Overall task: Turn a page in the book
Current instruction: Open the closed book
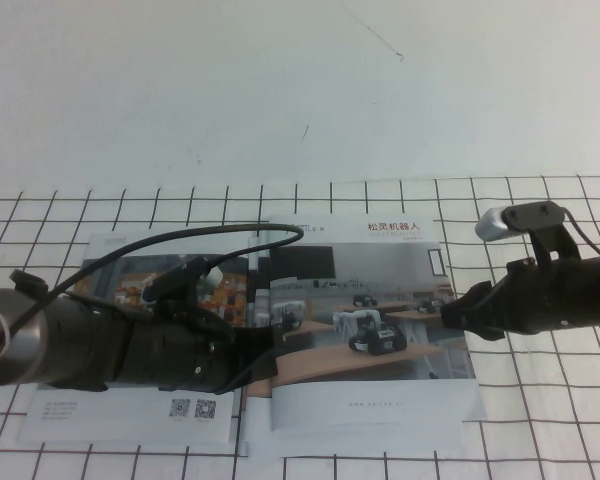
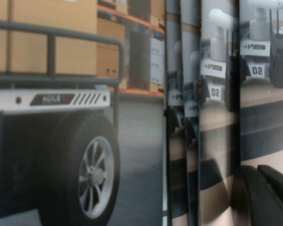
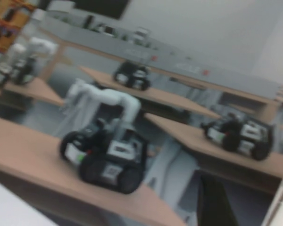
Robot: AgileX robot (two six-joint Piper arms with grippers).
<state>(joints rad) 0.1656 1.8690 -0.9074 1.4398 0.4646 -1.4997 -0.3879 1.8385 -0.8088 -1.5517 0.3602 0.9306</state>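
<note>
On the gridded surface (image 1: 540, 420) the book (image 1: 130, 415) lies open; the page (image 1: 375, 345) rests flat, unturned. Left gripper (image 1: 265, 352) presses near the spine, right gripper (image 1: 458, 318) at the page's outer edge; I cannot tell either grip

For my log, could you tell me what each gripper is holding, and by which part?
Cannot be told: the left gripper sits at the book's spine, the right gripper at the page's outer edge.
</note>
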